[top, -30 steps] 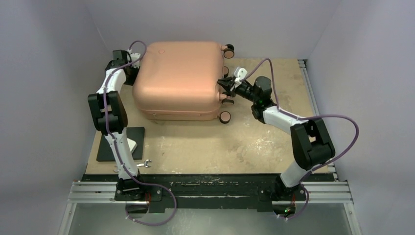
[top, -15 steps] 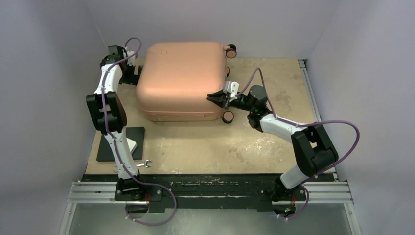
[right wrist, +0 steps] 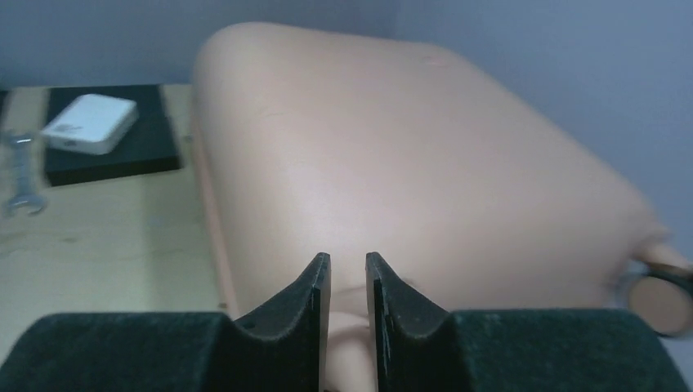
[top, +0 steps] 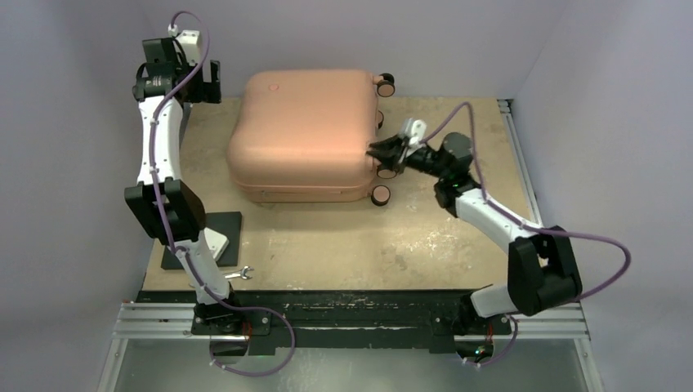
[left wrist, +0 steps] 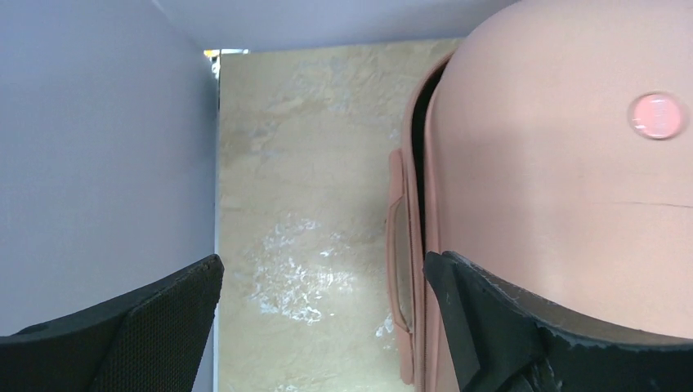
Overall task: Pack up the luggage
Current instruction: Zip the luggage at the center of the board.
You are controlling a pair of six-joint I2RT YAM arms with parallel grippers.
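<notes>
The luggage [top: 302, 135] is a large salmon-pink hard-shell suitcase lying flat and slightly open at the back of the table. My left gripper [top: 204, 82] hangs high up just left of its back-left corner. In the left wrist view this gripper [left wrist: 323, 273] is wide open over bare table, with the luggage [left wrist: 564, 180] and its side handle [left wrist: 398, 269] to the right. My right gripper [top: 376, 149] sits at the case's right side between the wheels. Seen from the right wrist, this gripper [right wrist: 348, 261] shows a narrow gap, with the luggage [right wrist: 409, 163] shell right behind it and nothing clearly pinched.
A flat black pad [top: 229, 224] with a white box [right wrist: 90, 122] lies at the front left, partly behind the left arm. A small wrench [top: 239, 273] lies near it. Suitcase wheels [top: 377, 195] stick out on the right. Walls close in on the left, back and right.
My left gripper opened wide and rose up and back from the case's left side. The right gripper stayed at the case's right side, and its jaws parted slightly. The case sits slightly further right.
</notes>
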